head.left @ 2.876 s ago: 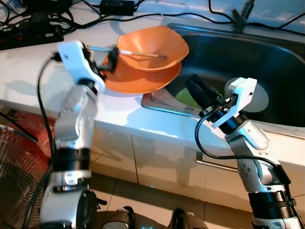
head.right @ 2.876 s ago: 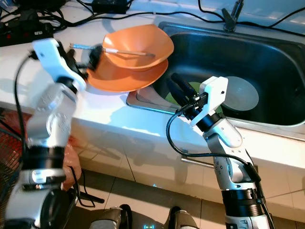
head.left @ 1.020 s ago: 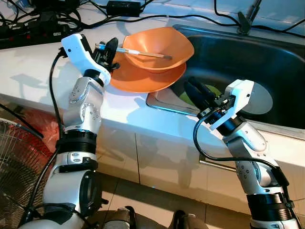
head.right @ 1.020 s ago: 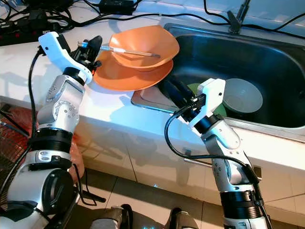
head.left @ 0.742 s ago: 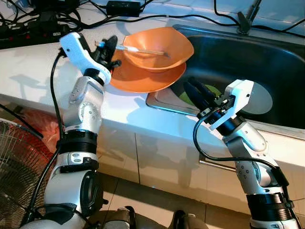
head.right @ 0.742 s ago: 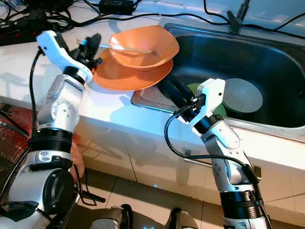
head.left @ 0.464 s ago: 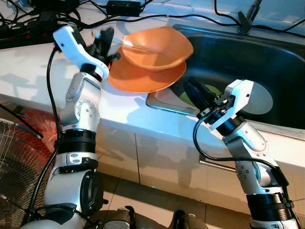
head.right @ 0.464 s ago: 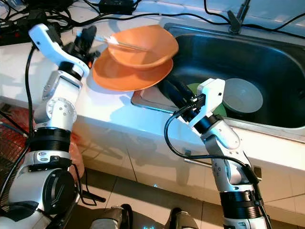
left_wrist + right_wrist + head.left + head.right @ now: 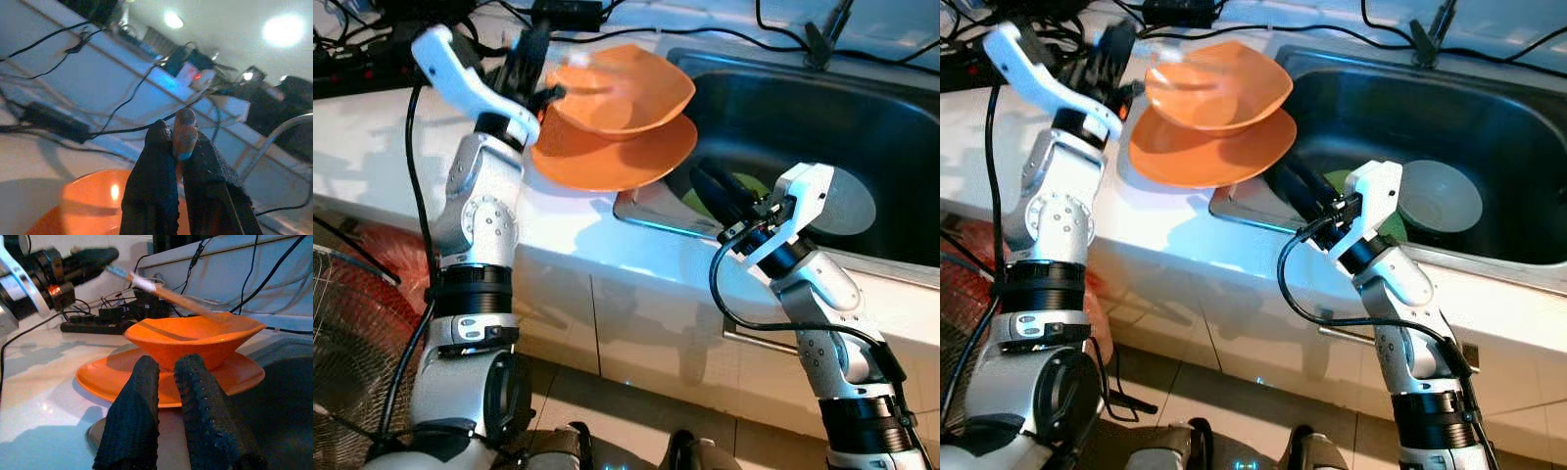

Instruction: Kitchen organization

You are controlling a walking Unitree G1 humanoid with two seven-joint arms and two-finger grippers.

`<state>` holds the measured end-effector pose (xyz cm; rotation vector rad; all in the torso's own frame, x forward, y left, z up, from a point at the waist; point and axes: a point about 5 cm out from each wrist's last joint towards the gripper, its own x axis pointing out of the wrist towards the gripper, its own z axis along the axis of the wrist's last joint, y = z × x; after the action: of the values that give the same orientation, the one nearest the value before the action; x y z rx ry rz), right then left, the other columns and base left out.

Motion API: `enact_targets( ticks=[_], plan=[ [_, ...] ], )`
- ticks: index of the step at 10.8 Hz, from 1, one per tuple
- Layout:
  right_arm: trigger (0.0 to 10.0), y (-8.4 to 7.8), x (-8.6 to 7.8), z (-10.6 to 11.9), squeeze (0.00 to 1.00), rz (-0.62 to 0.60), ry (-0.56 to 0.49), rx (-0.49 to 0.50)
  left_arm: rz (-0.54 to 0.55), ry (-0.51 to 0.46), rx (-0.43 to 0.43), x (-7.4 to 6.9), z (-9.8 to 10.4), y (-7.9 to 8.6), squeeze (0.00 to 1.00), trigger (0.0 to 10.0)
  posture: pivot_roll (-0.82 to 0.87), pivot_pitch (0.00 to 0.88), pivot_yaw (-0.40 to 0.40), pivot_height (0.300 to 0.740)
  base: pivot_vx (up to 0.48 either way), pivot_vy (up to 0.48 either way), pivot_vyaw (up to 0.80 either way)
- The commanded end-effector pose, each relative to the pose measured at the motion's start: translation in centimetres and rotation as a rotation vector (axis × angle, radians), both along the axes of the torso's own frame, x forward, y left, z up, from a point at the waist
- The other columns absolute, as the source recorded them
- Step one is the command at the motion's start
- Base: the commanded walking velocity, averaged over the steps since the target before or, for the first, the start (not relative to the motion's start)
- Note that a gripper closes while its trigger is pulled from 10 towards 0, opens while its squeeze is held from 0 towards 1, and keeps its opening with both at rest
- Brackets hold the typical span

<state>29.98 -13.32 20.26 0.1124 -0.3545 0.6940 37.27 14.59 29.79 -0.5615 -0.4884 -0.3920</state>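
Note:
An orange bowl (image 9: 626, 93) sits on an orange plate (image 9: 617, 162) on the white counter, beside the sink. My left gripper (image 9: 530, 59) is raised at the bowl's left rim, shut on a thin orange utensil (image 9: 161, 291) with a pale band. The utensil slants down toward the bowl and is blurred in the eye views. In the left wrist view its end (image 9: 185, 132) pokes out between the black fingers. My right gripper (image 9: 710, 181) hovers low over the sink's near-left corner, pointing at the plate, its fingers close together and holding nothing.
The steel sink (image 9: 773, 108) holds a grey dish (image 9: 850, 201) and something green (image 9: 754, 184). A flat grey rim runs along the sink's left edge. Black cables and a power strip (image 9: 362, 69) run along the counter's back. A wire fan (image 9: 342, 343) stands on the floor at the left.
My left gripper has risen and swung back, lifting the utensil's handle end up from the bowl. The bowl, the plate and my right arm have stayed put.

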Motion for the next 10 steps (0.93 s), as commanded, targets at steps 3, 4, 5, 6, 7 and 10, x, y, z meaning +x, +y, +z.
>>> enact_targets(
  ticks=[3,4,5,6,7,10],
  plan=[
    [10.0,-0.5,0.6,-0.1,0.0,-0.093,-0.008,-0.038,-0.083,-0.127,0.013,-1.4,2.9,-1.6,0.0,0.0,0.02,0.158,0.006,0.74,0.0,0.0,0.0],
    [10.0,-2.2,1.8,-0.1,0.0,-0.255,-0.017,-0.073,-0.121,-0.194,0.039,-2.2,4.2,-2.8,0.0,5.5,0.02,0.151,0.011,0.74,0.0,0.0,0.0],
    [10.0,-2.7,2.1,-0.1,0.0,-0.298,-0.012,-0.073,-0.131,-0.207,0.049,-2.3,4.4,-3.1,0.0,9.7,0.01,0.149,0.012,0.74,0.0,0.0,0.0],
    [10.0,-3.6,2.3,0.2,0.0,-0.359,-0.02,-0.064,-0.157,-0.22,0.076,-2.5,4.5,-3.7,0.0,10.0,0.01,0.142,0.018,0.74,0.0,0.0,0.0],
    [10.0,-4.5,2.4,0.4,0.0,-0.408,-0.034,-0.065,-0.176,-0.201,0.107,-2.5,4.0,-4.9,0.0,10.0,0.0,0.134,0.022,0.74,0.0,0.0,0.0],
    [10.0,-6.2,2.5,0.5,0.0,-0.485,-0.044,-0.084,-0.261,-0.178,0.188,-2.6,2.6,-8.5,0.0,10.0,-0.02,0.127,0.037,0.74,0.0,0.0,0.0]
  ],
)
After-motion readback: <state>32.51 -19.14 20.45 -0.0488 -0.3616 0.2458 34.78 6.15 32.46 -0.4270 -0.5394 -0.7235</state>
